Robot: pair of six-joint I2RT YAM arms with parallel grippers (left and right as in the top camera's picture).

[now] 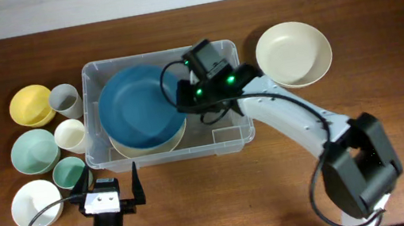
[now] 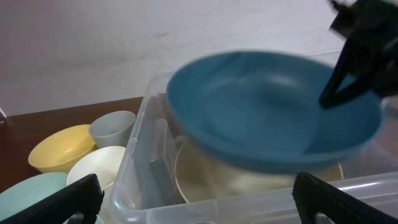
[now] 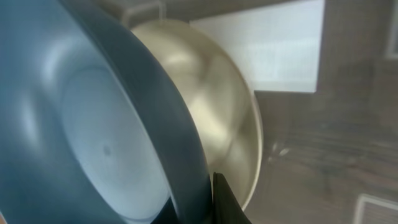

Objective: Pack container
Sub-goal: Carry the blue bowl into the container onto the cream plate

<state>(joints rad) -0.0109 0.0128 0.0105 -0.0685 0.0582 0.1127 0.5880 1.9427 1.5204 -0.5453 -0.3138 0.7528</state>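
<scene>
Wooden table, bearing every item. The clear container lies directly beneath the right gripper, which reaches down into it. It also stands just ahead of the left gripper, and its near wall fills the lower part of the left wrist view. The blue dish, the widest piece of ware, is clamped at its rim between the right gripper's fingers. It extends away from them over the container's left half, slightly tilted. Beneath it, inside the container, a cream plate shows along the edge nearest the left gripper; whether the two touch cannot be told. A cream bowl sits outside the container, on the side of the right gripper away from the dish. Ahead and to the left of the left gripper, beside the container's outer wall, stand a green bowl, a yellow bowl and a white bowl. With them are a grey cup, a white cup and a small green cup. The left gripper has its jaws spread wide and holds nothing.
</scene>
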